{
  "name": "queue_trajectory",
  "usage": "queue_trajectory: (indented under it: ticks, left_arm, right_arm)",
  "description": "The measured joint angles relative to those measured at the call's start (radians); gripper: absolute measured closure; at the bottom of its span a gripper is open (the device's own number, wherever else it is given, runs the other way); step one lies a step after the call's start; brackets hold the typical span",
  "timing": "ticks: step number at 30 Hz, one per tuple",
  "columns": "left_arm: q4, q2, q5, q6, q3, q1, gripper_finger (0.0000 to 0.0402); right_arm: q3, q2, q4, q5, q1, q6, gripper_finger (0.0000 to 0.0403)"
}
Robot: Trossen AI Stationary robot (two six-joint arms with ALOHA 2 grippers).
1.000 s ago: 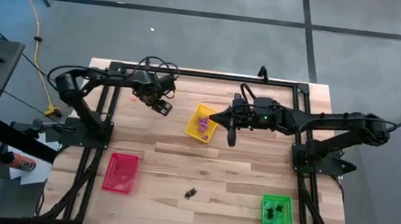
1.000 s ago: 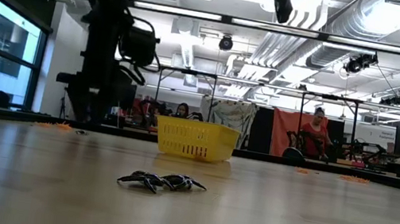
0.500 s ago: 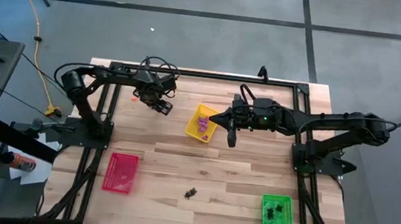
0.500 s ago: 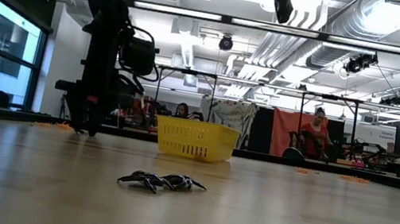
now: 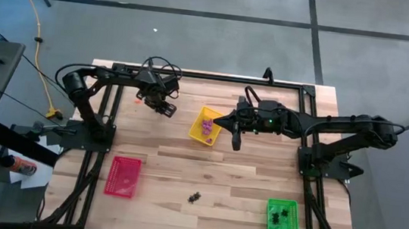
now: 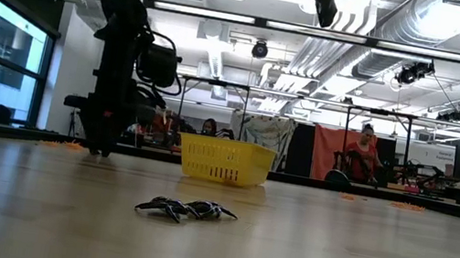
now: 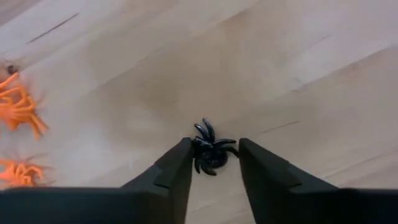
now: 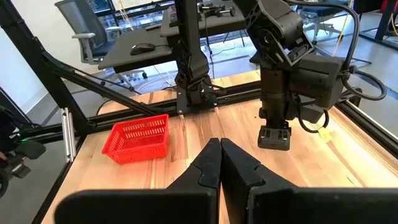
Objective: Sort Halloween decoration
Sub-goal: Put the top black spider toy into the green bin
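Note:
My left gripper (image 7: 214, 149) points straight down at the table's far left (image 5: 165, 109), its tips at the tabletop (image 6: 102, 150), closing on a black spider trinket (image 7: 211, 157). Two orange spiders (image 7: 18, 109) lie on the wood beside it (image 5: 137, 100). Purple trinkets (image 5: 207, 124) sit in the yellow tray (image 5: 196, 133). A small cluster of black spiders (image 5: 194, 197) rests on the table's near middle (image 6: 185, 208). My right gripper (image 8: 219, 144) hangs shut, high above the yellow tray's right side (image 5: 221, 120), holding nothing. My left gripper has the black spider between its two fingers (image 7: 180, 165), coming from above and pointing down. The spider's outer legs (image 7: 229, 144) meet the inner finger faces. The spider lies flat on the wood, not lifted.
A red tray (image 5: 123, 176) stands at the near left and a green tray (image 5: 282, 220) with black trinkets at the near right. Dark frame rails (image 5: 208, 75) run along the table's edges. In the low view, people show in the room behind.
My left gripper has sunk toward the tabletop.

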Motion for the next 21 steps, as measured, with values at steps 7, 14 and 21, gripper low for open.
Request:
queue_trajectory:
  ticks: [7,14,21]
  left_arm:
    - [-0.010,-0.009,0.036,0.007,0.000,0.000,0.0332]
    - [-0.010,-0.073,0.047,0.008,-0.004,0.000,0.0337]
    - [-0.009,-0.168,0.043,0.017,-0.003,0.000,0.0336]
  right_arm:
    - [0.000,0.000,0.000,0.000,0.000,0.000,0.0403]
    - [0.000,0.000,0.000,0.001,0.000,-0.007,0.0403]
    - [0.000,0.000,0.000,0.001,-0.003,-0.008,0.0403]
